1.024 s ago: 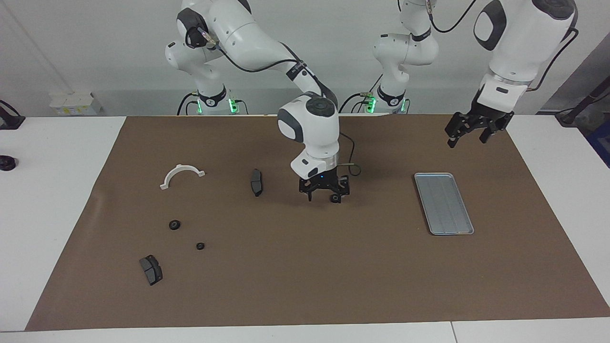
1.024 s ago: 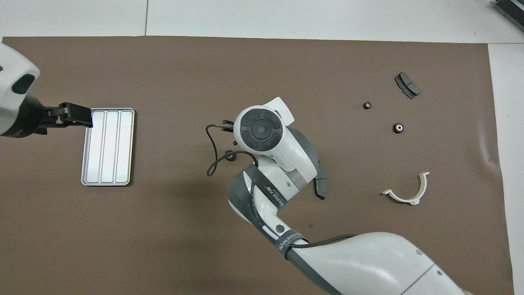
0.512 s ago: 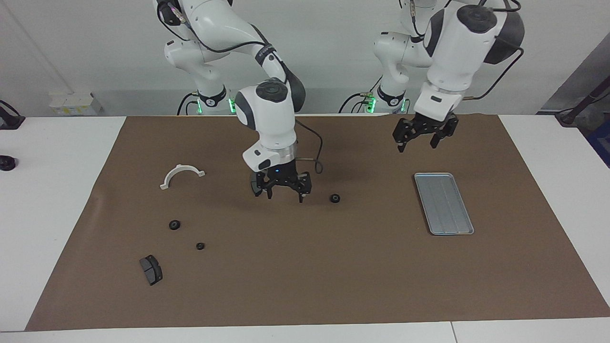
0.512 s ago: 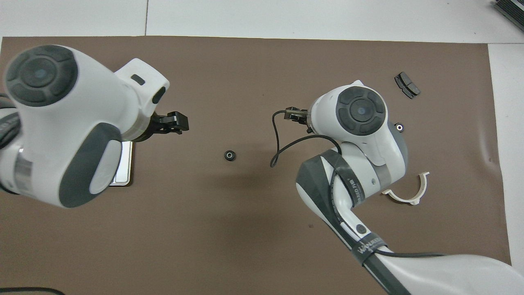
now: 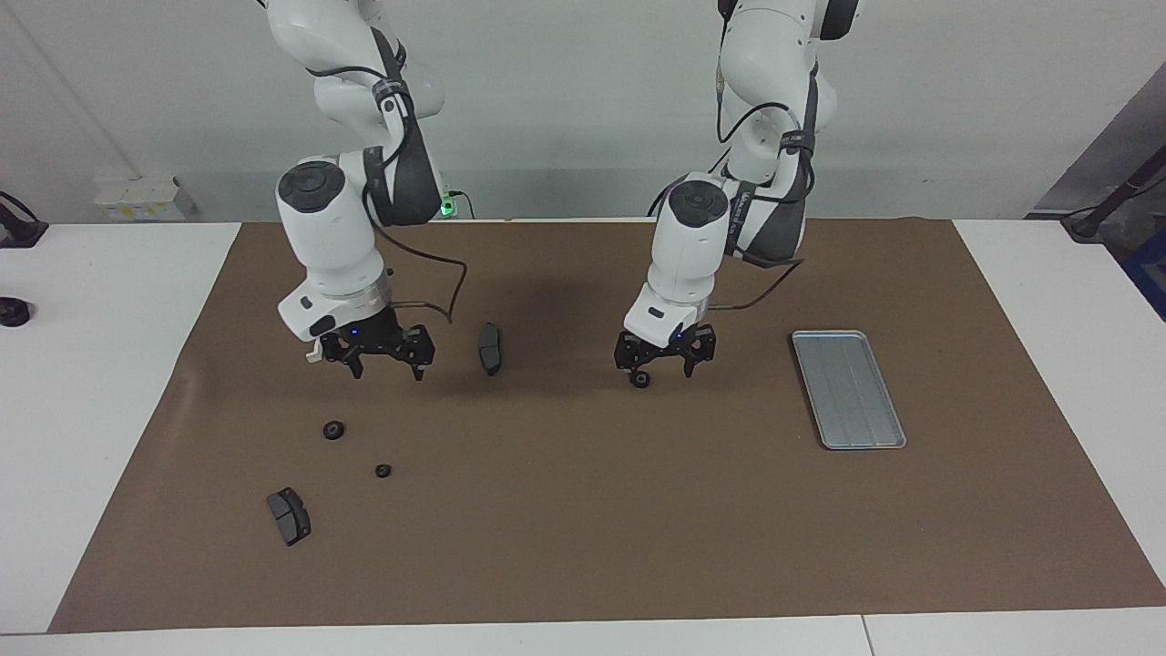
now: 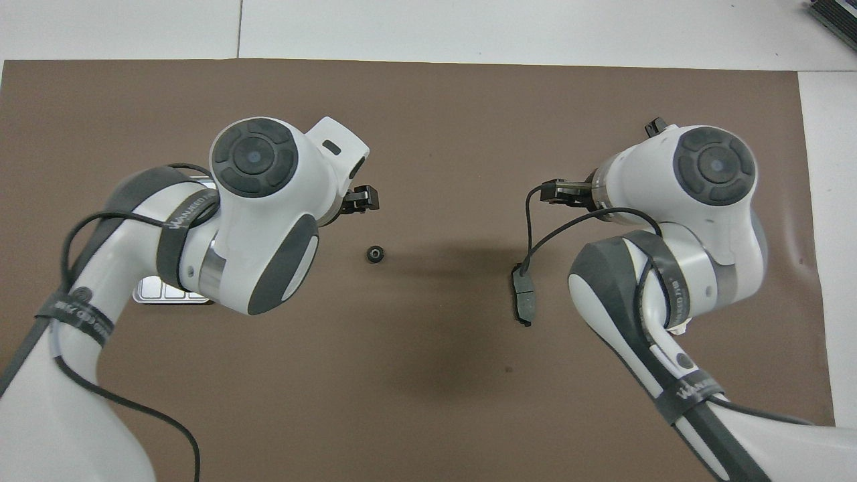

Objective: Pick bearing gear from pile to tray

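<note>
Since the earlier frame the left gripper (image 5: 664, 359) has swung in over the lone gear (image 5: 641, 380) mid-mat, fingers spread and empty. The right gripper (image 5: 383, 359), also spread, has retreated toward the pile. The tray (image 5: 891, 428) lies toward the left arm's end.

A brown mat (image 5: 583, 528) is spread over the white table (image 5: 100, 364), and a small white box (image 5: 137, 199) is seen by the wall
</note>
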